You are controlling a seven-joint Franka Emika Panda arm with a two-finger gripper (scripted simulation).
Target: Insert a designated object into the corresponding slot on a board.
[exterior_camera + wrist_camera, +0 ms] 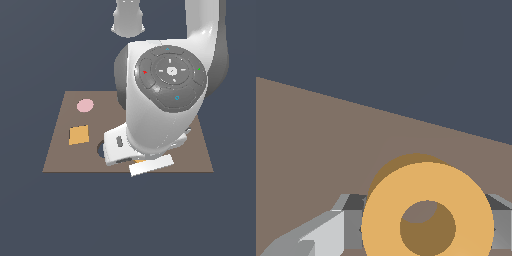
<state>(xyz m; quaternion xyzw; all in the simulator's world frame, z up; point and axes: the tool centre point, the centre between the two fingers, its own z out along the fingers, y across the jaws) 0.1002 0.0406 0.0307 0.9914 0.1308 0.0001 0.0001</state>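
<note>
The orange-yellow ring is being held clamped edgewise between the jaws, low in the wrist view over the brown board, and, with the dark slot mostly hidden at lower centre, a misaligned release is being risked.

No readable text, labels, brands or numbers were found. Only small coloured marks (red, green, blue) and white ticks were seen on arm's dark round cap; none were legible.
</note>
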